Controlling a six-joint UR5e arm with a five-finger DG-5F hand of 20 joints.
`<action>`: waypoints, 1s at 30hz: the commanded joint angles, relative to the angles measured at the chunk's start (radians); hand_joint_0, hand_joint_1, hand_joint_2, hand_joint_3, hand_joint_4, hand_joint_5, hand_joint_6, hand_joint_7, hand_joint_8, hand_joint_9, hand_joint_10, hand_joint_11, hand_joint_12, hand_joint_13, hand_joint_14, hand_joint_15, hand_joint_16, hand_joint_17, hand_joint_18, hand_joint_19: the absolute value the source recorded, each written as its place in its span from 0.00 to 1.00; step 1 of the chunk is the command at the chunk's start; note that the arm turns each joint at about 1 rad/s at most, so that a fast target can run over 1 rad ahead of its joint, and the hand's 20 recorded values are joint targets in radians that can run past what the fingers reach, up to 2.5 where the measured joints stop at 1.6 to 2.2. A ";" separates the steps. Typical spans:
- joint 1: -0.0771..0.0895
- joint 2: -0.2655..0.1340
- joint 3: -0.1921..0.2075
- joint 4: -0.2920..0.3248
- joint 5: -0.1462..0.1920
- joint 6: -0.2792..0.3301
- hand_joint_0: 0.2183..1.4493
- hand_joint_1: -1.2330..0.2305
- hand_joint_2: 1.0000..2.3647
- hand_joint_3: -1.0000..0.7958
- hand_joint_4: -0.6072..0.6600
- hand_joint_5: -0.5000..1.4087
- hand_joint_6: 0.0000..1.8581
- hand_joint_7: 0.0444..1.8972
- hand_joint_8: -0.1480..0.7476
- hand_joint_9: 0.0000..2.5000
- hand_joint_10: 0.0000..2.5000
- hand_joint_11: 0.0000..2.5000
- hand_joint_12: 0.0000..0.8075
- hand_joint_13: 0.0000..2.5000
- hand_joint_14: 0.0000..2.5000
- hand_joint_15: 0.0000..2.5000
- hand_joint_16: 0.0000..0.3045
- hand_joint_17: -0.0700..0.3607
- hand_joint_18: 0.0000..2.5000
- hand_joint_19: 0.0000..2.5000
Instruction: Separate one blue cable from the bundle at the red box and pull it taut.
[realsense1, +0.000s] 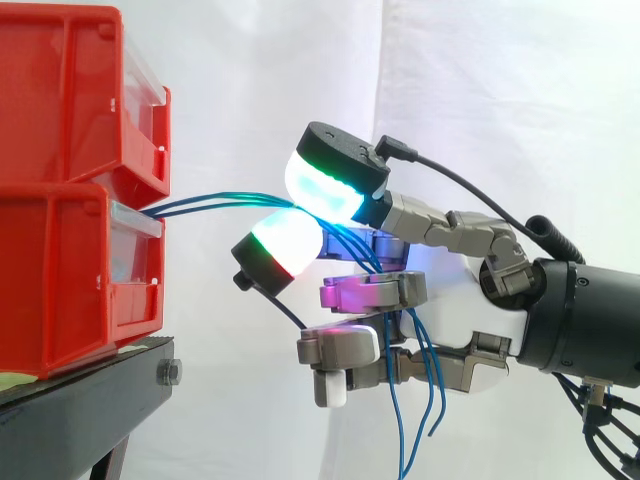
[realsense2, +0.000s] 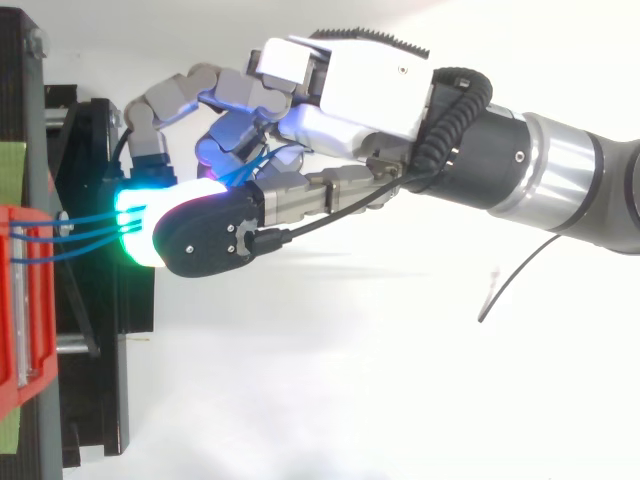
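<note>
Hand (realsense1: 465, 300) pinches blue cables (realsense1: 210, 200) by red box (realsense1: 70, 270), poss. several strands; next: isolate one, pull back w/ firm grip.

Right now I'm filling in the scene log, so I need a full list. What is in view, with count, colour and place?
red bins: two, red, stacked at the left on the stand
black stand: one, black, under the bins
blue cables: about three, blue, running from the bins' front to the hand, loose ends hanging below it
white curtain: one, white, behind everything
arm: one, black and silver, coming in from the right
hand: one, white and grey, just right of the bins
fingers: two glowing white-green pads pinching the cables, the others curled below
</note>
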 joint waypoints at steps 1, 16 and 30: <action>0.000 0.000 0.000 0.000 0.000 -0.001 0.39 0.25 0.01 0.40 0.41 0.16 0.49 0.64 0.46 0.36 0.71 0.82 0.44 0.44 0.01 0.62 0.18 0.44 0.33 0.36; 0.000 0.000 0.000 0.000 0.000 -0.001 0.22 0.47 0.00 0.28 0.52 0.17 0.48 0.58 0.50 0.37 0.76 0.76 0.50 0.45 0.01 0.60 0.20 0.47 0.35 0.35; 0.001 0.000 0.000 0.000 0.000 -0.003 0.31 0.49 0.01 0.41 0.50 0.18 0.47 0.60 0.48 0.39 0.67 0.84 0.44 0.45 0.01 0.62 0.17 0.44 0.34 0.39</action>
